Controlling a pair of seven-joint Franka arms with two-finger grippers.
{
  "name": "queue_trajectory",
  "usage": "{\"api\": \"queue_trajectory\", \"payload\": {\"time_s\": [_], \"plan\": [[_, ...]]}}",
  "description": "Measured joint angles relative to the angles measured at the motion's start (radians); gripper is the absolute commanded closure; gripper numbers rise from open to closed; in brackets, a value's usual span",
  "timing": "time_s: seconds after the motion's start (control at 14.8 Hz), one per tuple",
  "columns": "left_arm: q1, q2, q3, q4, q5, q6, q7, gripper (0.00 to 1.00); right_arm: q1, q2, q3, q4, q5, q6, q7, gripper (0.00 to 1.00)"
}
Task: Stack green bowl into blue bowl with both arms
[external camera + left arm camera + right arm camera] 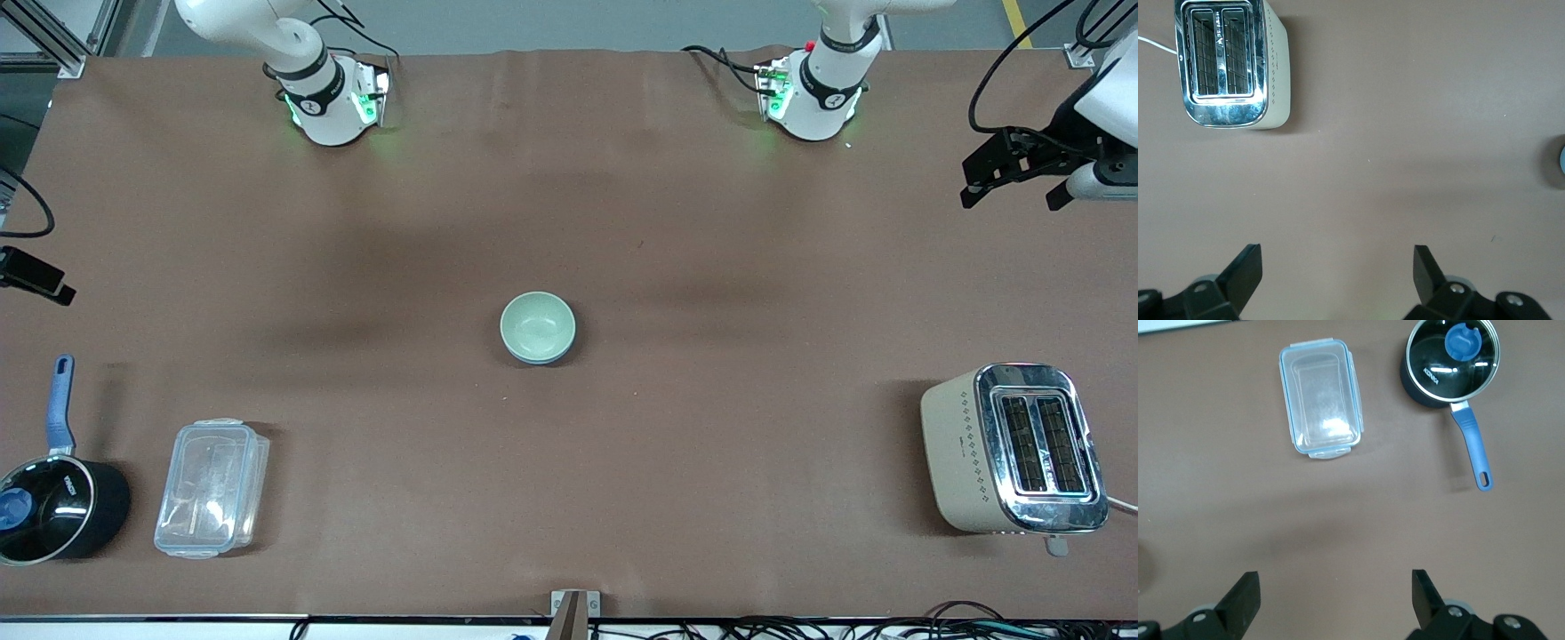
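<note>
Starting nearest the front camera, three items are recorded along the near edge of the brown table [569, 498]: a black saucepan [58, 508] with a glass lid and blue handle at the right arm's end, a clear plastic lidded container [212, 489] just beside it toward the centre, and a cream two-slot toaster [1013, 449] with a chrome top at the left arm's end, well apart from the other two. Farther from the camera, at mid-table, the green bowl [537, 326] is seen seated upright inside the blue bowl [553, 357], of which only a thin sky-blue rim and wall are visible beneath it; the stack is touched by neither gripper. Farther up, the left gripper [1013, 182] is held in the air over bare table at the left arm's end, its two black fingers [1243, 272] spread wide with nothing between them; the toaster and a sliver of the blue bowl's edge are caught in its wrist view. The right gripper [1331, 600] is only partly shown in the front view, at its left edge; in its own wrist view its fingers are likewise parted and empty, over bare table, with the container and saucepan in sight. Both arm bases are fixed along the farthest edge.
</note>
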Motion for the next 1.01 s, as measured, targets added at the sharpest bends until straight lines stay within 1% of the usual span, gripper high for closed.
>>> {"api": "queue_trajectory", "payload": {"time_s": [0.07,0.14,0.27,0.41,0.47,0.54,0.61,0.68,1.01], "plan": [[0.000,0.000,0.000,0.000,0.000,0.000,0.000,0.00,-0.035,-0.005,0.043,0.004,-0.013,-0.005,0.000,0.00],[0.000,0.000,0.000,0.000,0.000,0.000,0.000,0.00,-0.104,-0.014,0.125,0.007,-0.031,-0.007,0.000,0.00],[0.000,0.000,0.000,0.000,0.000,0.000,0.000,0.00,-0.286,-0.042,0.341,0.010,-0.084,-0.009,0.005,0.00],[0.000,0.000,0.000,0.000,0.000,0.000,0.000,0.00,-0.468,-0.073,0.556,0.010,-0.118,-0.020,0.026,0.00],[0.000,0.000,0.000,0.000,0.000,0.000,0.000,0.00,-0.547,-0.086,0.644,0.010,-0.124,-0.029,0.030,0.00],[0.000,0.000,0.000,0.000,0.000,0.000,0.000,0.00,-0.607,-0.099,0.709,0.008,-0.126,-0.036,0.032,0.00],[0.000,0.000,0.000,0.001,0.000,0.000,0.000,0.00,-0.638,-0.111,0.741,0.002,-0.126,-0.038,0.032,0.00],[0.000,0.000,0.000,0.002,0.000,0.000,0.000,0.00,-0.651,-0.122,0.754,-0.006,-0.126,-0.039,0.032,0.00],[0.000,0.000,0.000,0.015,0.000,0.000,0.000,0.00,-0.655,-0.148,0.759,-0.038,-0.128,-0.041,0.032,0.00]]}}
